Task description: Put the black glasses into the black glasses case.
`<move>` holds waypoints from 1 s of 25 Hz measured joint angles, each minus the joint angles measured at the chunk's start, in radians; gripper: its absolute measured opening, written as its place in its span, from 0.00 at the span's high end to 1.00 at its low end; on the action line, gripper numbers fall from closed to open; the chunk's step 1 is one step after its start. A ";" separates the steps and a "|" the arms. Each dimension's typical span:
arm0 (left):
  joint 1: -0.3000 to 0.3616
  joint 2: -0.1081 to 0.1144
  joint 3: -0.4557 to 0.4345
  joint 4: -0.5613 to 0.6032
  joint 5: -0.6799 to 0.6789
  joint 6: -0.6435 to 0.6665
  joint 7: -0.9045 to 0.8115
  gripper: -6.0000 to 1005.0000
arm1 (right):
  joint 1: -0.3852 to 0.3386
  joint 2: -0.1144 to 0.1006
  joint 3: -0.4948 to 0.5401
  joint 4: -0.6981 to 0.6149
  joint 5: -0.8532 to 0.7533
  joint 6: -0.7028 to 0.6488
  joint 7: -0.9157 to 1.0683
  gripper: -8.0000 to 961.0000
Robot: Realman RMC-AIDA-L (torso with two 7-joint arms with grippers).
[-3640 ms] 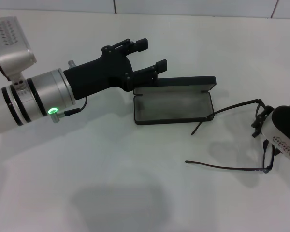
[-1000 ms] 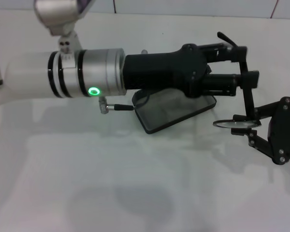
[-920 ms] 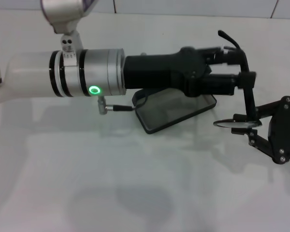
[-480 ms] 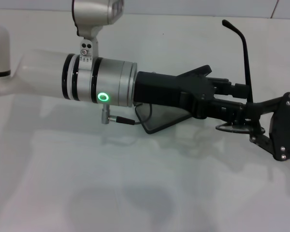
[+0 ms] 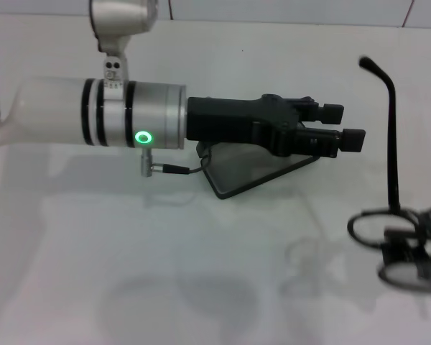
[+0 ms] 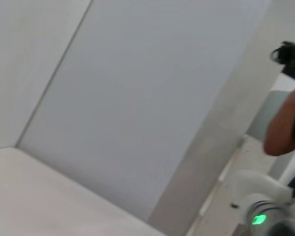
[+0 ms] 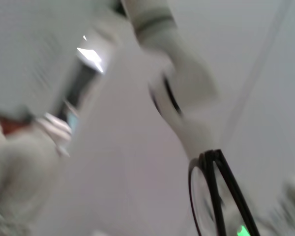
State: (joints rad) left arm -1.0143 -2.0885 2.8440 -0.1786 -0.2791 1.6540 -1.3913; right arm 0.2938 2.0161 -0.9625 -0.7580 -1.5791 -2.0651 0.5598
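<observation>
Two arms show on my head feed, and the left one fills most of it: its silver forearm with a lit green ring stretches from the left edge across the white table [image 5: 201,273], ending in the left gripper [image 5: 337,125], whose two black fingers point right, lie close together with only a thin gap, and hold nothing. Under that gripper sits the black glasses case [image 5: 255,171], open, its flat tray lying at a slant with the long axis running from the near left up toward the far right; I see a dark rim and a grey lining, and the lid is mostly hidden behind the arm. Well apart from the case, at the right edge of the table, I find the black glasses [image 5: 394,180]: one slim temple arm stands nearly straight up with its curved tip at the top, while the thin frame and clear lenses are well above the tabletop, the lenses facing roughly upward. The right gripper [image 5: 425,248] is at that frame at the lower right corner, blurred and cut by the edge, so I cannot tell how its fingers stand. My right wrist feed shows the glasses close, a rounded lens and dark temples.
</observation>
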 joint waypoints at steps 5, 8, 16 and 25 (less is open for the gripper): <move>-0.003 -0.004 -0.003 0.072 -0.012 -0.083 0.065 0.22 | 0.055 0.004 -0.056 0.061 -0.001 -0.061 0.058 0.87; -0.014 -0.004 -0.006 0.103 -0.016 -0.092 0.123 0.22 | 0.124 0.002 -0.072 0.167 -0.002 0.009 0.160 0.87; 0.031 0.001 -0.010 0.175 -0.085 -0.053 0.310 0.22 | 0.147 0.003 -0.056 0.240 0.008 0.188 0.282 0.87; 0.024 0.000 -0.004 0.172 -0.046 -0.046 0.340 0.22 | 0.146 0.000 -0.049 0.238 0.012 0.229 0.307 0.87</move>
State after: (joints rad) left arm -0.9907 -2.0880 2.8397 -0.0062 -0.3249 1.6079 -1.0509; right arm 0.4402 2.0160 -1.0120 -0.5197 -1.5671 -1.8361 0.8667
